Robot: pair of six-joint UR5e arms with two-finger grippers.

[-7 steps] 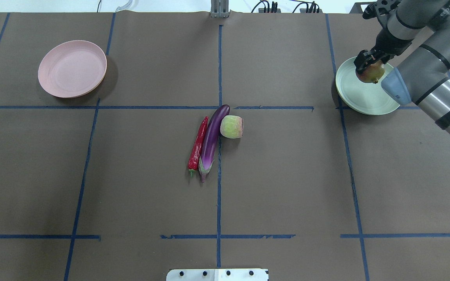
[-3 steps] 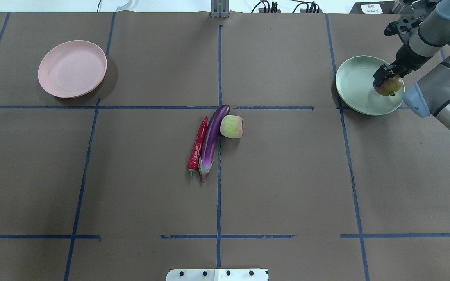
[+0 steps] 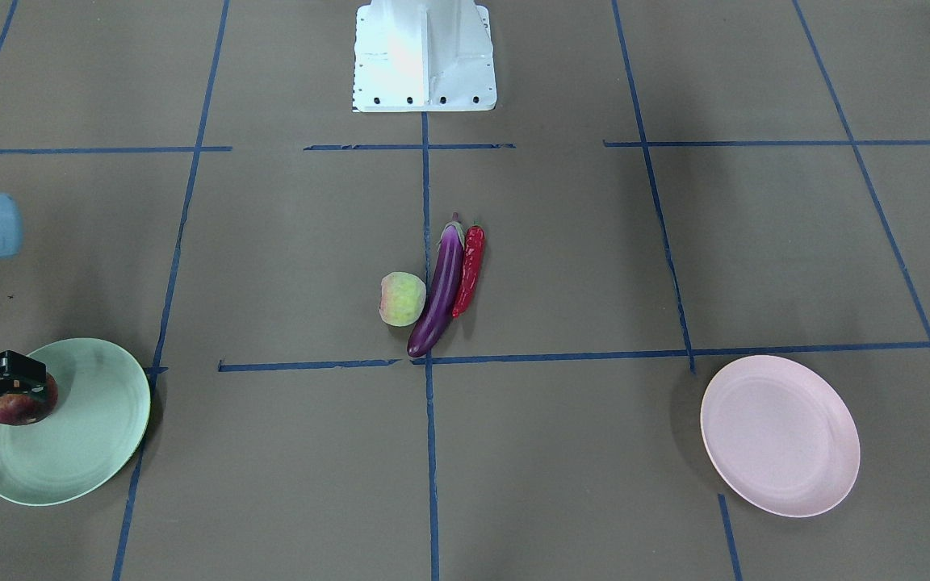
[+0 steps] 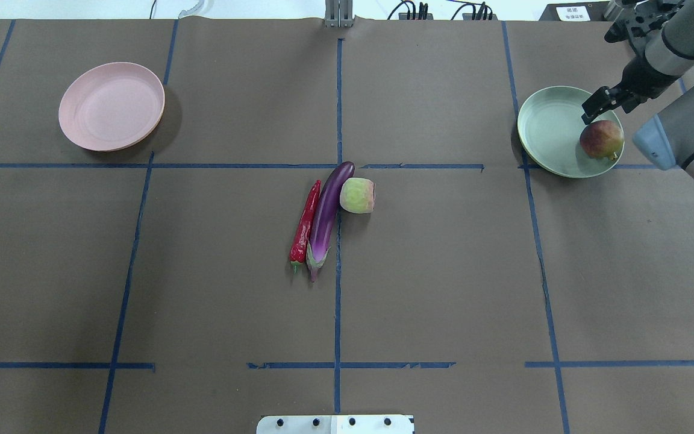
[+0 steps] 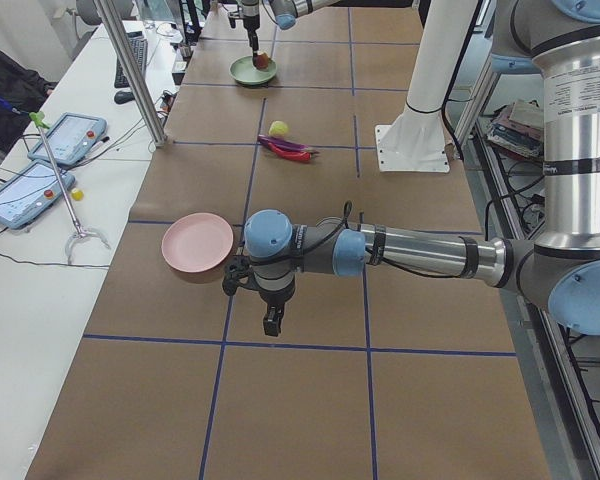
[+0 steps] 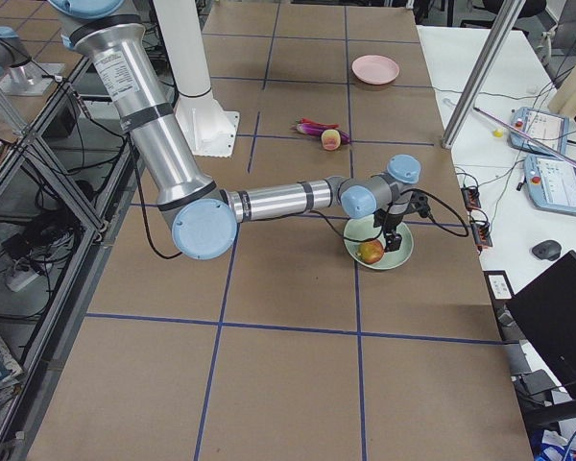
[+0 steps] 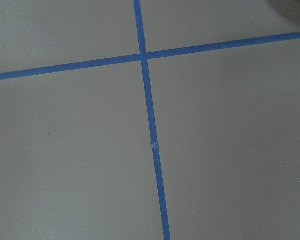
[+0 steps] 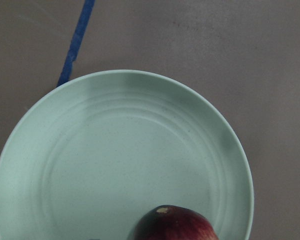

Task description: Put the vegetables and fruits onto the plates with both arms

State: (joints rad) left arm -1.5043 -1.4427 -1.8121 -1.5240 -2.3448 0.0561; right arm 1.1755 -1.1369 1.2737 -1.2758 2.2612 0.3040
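From overhead, nearest me the chili pepper (image 4: 305, 224), eggplant (image 4: 326, 216) and pale yellow-green fruit (image 4: 357, 195) lie touching side by side at mid-table, with open brown paper (image 4: 443, 271) all round. My left gripper (image 5: 271, 322) hangs near the pink plate (image 5: 197, 243), and I cannot tell how its jaws stand. Farther out at 2 o'clock, the dark red fruit (image 4: 601, 138) rests just inside the mint green plate (image 4: 549, 129) at its 3 o'clock rim, with my right gripper (image 4: 606, 103) parted and empty at the fruit's 12.

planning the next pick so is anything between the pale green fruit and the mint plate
Nothing visible: only table surface lies between the pale fruit and the mint plate. The eggplant lies against the fruit's other side, and the dark red fruit sits on the plate's far side, leaving room.
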